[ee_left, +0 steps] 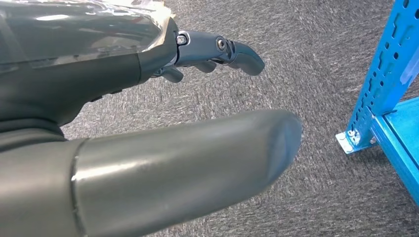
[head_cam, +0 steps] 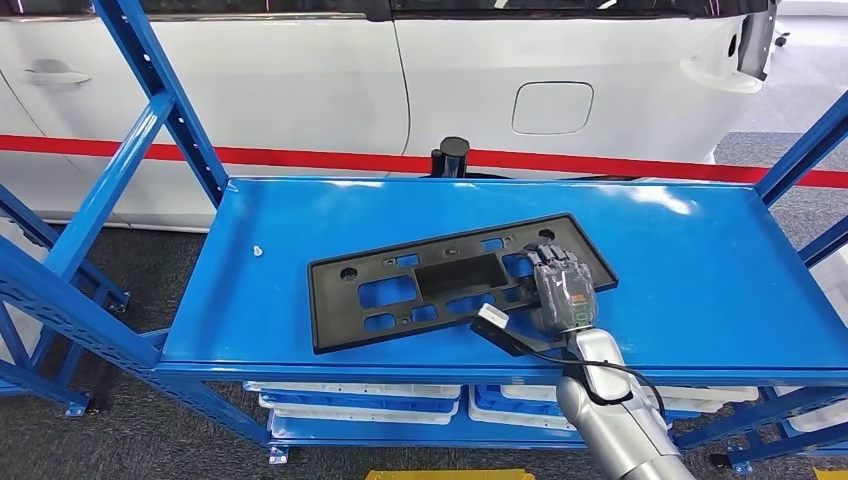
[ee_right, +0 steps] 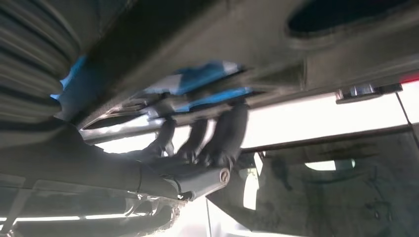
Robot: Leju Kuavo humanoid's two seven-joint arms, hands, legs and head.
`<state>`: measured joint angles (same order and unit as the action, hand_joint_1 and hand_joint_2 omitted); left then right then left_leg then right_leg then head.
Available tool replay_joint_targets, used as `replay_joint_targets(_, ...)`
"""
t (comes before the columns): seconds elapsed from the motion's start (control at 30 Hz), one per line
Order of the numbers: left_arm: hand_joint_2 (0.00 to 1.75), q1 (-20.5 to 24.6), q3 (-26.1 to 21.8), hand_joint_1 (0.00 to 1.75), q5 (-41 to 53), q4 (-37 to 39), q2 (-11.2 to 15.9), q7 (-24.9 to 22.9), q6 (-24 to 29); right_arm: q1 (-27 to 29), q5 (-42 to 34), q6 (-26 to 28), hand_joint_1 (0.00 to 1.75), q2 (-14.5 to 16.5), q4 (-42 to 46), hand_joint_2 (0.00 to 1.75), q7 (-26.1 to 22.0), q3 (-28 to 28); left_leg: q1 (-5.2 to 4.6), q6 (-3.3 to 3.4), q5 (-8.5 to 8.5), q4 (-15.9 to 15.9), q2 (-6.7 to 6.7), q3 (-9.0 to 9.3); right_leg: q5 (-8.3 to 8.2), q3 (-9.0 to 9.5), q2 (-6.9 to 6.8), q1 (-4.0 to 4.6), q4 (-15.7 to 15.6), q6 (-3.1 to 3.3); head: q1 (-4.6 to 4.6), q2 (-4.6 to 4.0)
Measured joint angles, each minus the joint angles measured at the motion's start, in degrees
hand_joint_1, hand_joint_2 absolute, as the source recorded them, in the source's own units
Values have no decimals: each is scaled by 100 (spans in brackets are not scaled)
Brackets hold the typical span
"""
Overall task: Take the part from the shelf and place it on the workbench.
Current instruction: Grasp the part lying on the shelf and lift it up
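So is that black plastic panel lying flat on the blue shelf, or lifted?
Mostly flat: the black panel rests on the blue shelf, with the right hand on its right end. Whether that end is raised, cannot tell.

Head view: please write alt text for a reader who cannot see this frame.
The robot's right hand rests on the right end of a flat black plastic part with cut-outs, which lies at a slant on the top of a blue metal shelf. A white car behind a red barrier belt stands behind the shelf, and white bins sit on the level below.

Matt black part (head_cam: 455, 279), probably plastic, on glossy painted-metal shelf (head_cam: 700, 270).
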<state>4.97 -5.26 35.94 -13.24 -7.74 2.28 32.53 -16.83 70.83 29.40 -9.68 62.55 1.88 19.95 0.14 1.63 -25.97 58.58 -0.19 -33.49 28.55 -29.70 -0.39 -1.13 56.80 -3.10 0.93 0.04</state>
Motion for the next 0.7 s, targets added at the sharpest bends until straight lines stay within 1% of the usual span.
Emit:
replay_joint_targets(0.17,0,4,0,0,16,-1,1,-15,-1,0,20,25,167,-3,-48,175,-16,-11,-4,6,4,0,0,1,-3,2,0,-4,-1,-3,-1,0)
replay_joint_targets(0.43,0,5,-1,0,26,-3,2,-22,2,3,101,-5,171,7,-69,175,-53,-50,-5,7,4,0,3,9,-5,6,5,-5,-3,-5,1,0)
replay_joint_targets(0.7,0,5,-3,0,26,-5,7,52,28,23,73,108,173,14,-75,175,-185,-98,-5,9,6,0,2,12,-6,13,5,-5,-4,-4,0,0)
